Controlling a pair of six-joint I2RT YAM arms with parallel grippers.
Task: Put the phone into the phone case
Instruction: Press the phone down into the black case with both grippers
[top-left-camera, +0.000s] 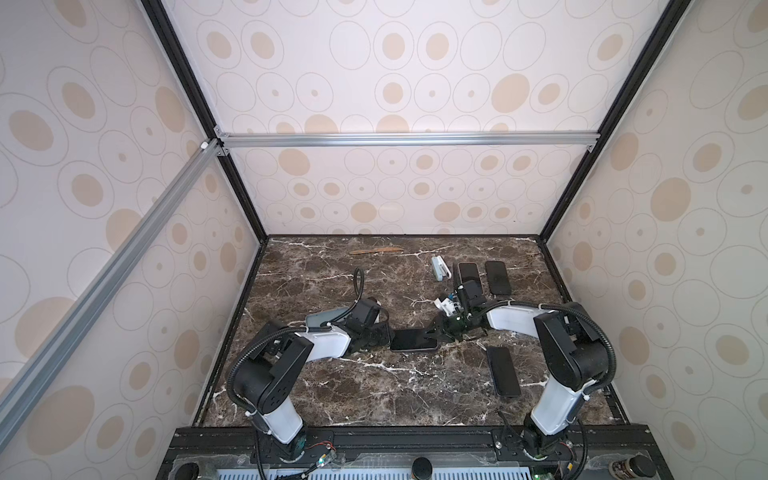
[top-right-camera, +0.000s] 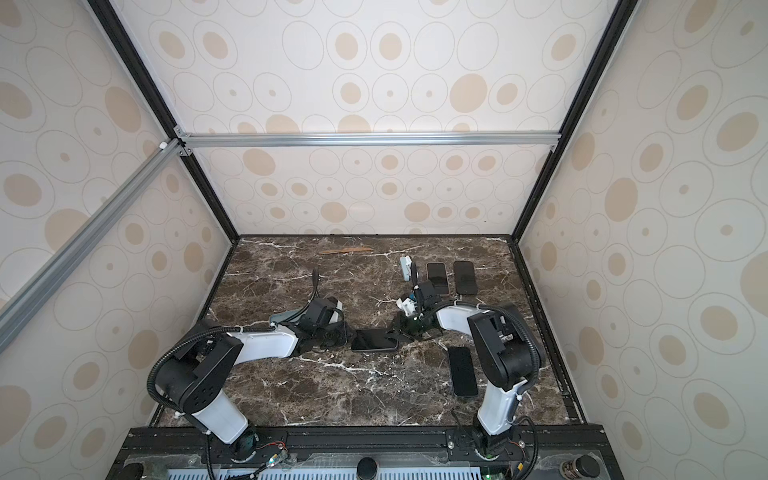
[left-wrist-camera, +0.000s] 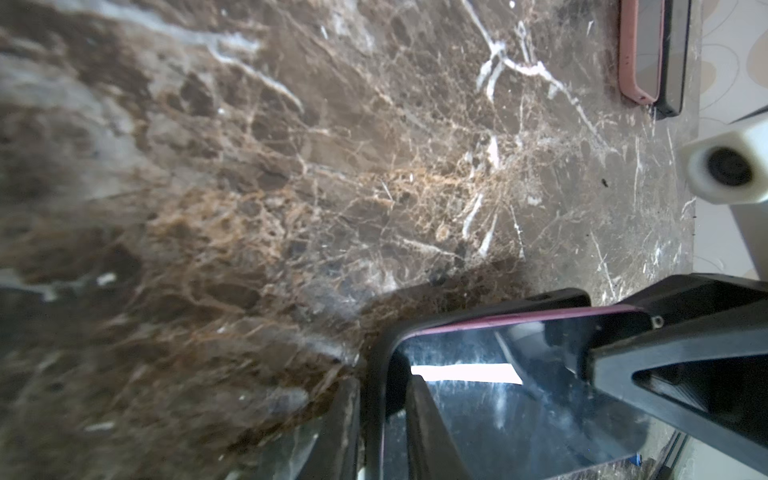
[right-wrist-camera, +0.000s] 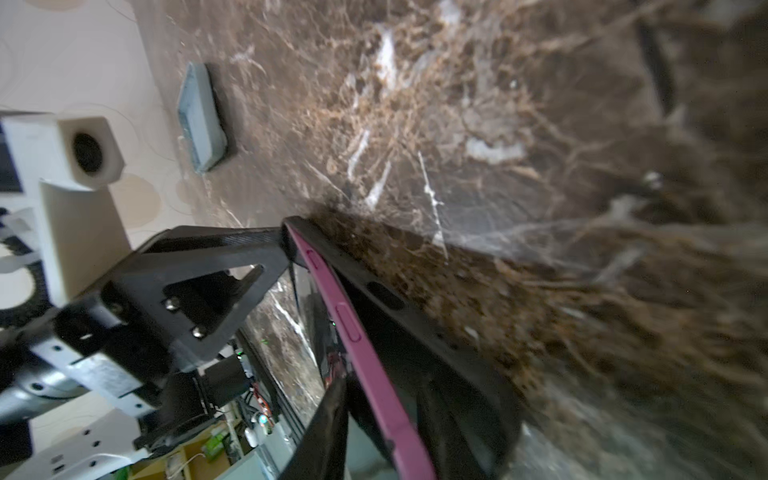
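Magenta-edged black phone (top-left-camera: 413, 339), at the middle of the marble worktop (top-left-camera: 374, 395), has one end pinched in the left jaws. Only wrist views show its black case rim (right-wrist-camera: 415, 328); whether the right jaws grip, I cannot tell.

This is looking like a robot lab booth. Spotted walls (top-left-camera: 395, 62) are hanging on a metal frame (top-left-camera: 407, 139) around a marble table (top-left-camera: 353, 399). A left arm (top-left-camera: 274, 374) and a right arm (top-left-camera: 569, 353) are sitting on a black rail (top-left-camera: 415, 442) at the front.
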